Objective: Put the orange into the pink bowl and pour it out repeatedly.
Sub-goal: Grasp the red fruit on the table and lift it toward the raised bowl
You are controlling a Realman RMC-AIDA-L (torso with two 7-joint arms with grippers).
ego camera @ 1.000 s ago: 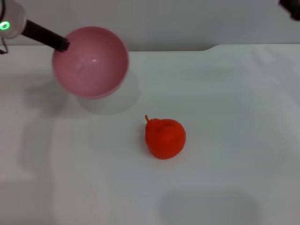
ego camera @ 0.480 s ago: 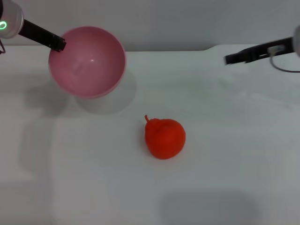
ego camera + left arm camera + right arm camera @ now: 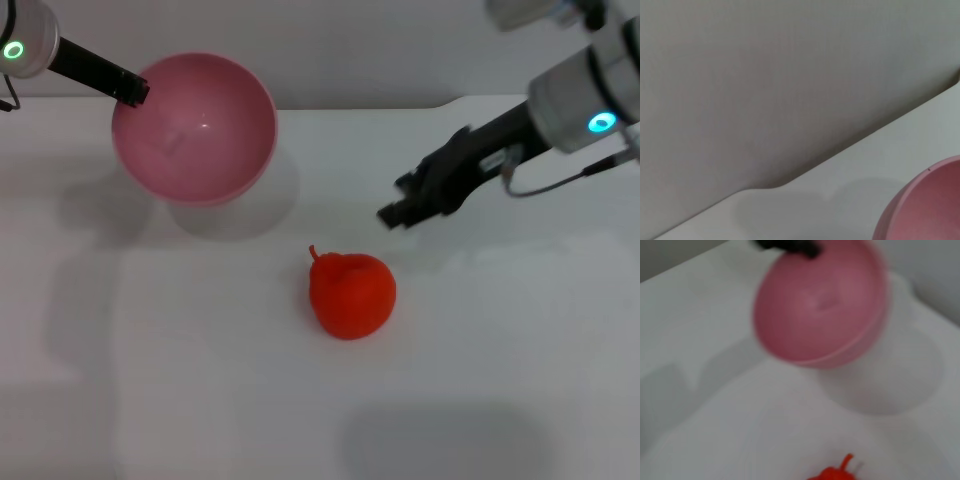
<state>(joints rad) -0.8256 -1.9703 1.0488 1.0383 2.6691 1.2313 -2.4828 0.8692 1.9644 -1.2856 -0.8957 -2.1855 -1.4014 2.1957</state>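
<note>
The orange lies on the white table near the middle, stem pointing up and left; its top shows in the right wrist view. The pink bowl hangs tilted above the table at the back left, its opening facing me and empty. It also shows in the left wrist view and the right wrist view. My left gripper is shut on the bowl's left rim. My right gripper is open and empty, above the table just up and right of the orange.
The white table runs back to a grey wall; its rear edge has a small step at the right. The bowl's shadow lies on the table beneath it.
My right arm has swung in from the far right and come down towards the orange. The left gripper and bowl have shifted only slightly. The orange has not moved.
</note>
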